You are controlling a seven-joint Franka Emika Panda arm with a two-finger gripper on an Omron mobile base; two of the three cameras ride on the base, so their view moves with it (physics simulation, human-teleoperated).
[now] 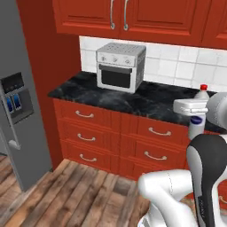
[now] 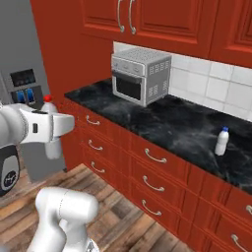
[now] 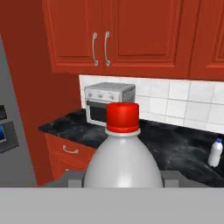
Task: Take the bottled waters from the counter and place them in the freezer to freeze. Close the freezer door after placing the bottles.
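Observation:
My gripper [image 1: 191, 107] is shut on the red-capped bottled water [image 1: 197, 123], holding it upright in the air in front of the red drawers. In the hand view this bottle [image 3: 122, 161] sits between my fingertips [image 3: 71, 178]. From the right base the same bottle [image 2: 52, 143] hangs under my gripper [image 2: 58, 126], near the grey freezer [image 2: 22, 59]. The blue-capped bottled water [image 2: 222, 141] stands upright on the black counter [image 2: 182, 123], far right, also seen in the hand view [image 3: 215, 152]. The freezer door [image 1: 17, 99] with its dark dispenser panel is at the left.
A silver toaster oven [image 1: 120, 66] stands on the counter against the tiled wall. Red upper cabinets [image 1: 133, 15] hang above. Red drawers [image 1: 111, 133] with silver handles line the counter front. Wooden floor [image 1: 75, 195] lies between me and the freezer.

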